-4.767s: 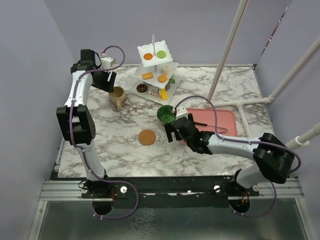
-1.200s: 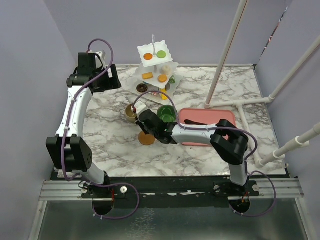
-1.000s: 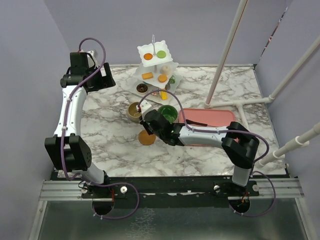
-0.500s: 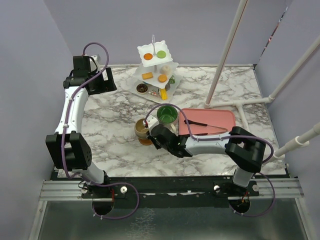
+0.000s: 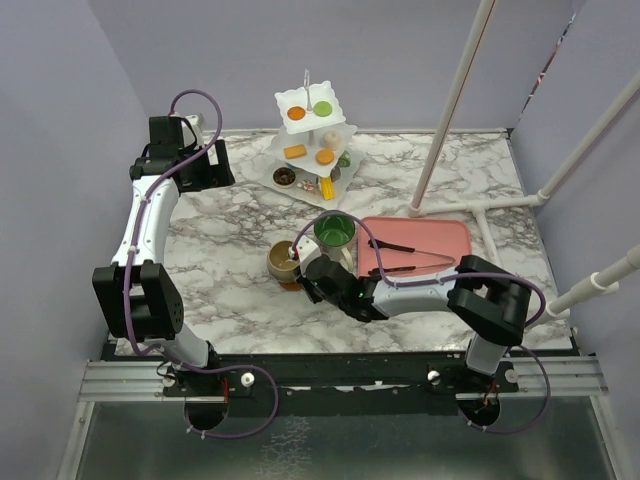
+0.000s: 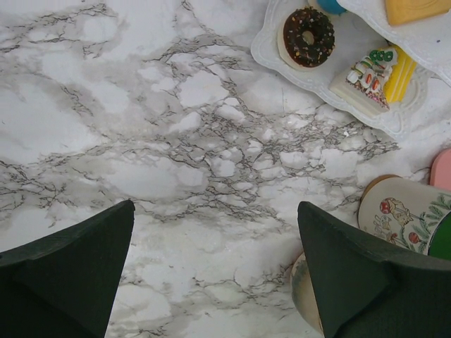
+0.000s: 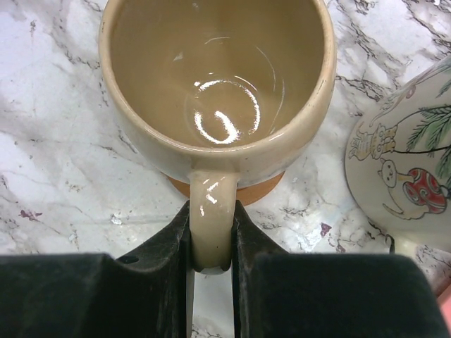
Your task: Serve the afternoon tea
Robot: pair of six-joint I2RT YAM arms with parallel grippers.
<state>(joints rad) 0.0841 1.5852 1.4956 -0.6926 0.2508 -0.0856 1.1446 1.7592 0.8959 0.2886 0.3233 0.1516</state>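
Marble table: right gripper pinches mug handle, mug straight ahead of fingers over coaster; left gripper spread, well apart.

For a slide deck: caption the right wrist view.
Right gripper holds the beige mug by its handle over a wooden coaster, patterned mug alongside.

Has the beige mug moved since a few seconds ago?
Yes. The beige mug went toward the near edge and right, away from the stand, over the coaster, handle in the right gripper.
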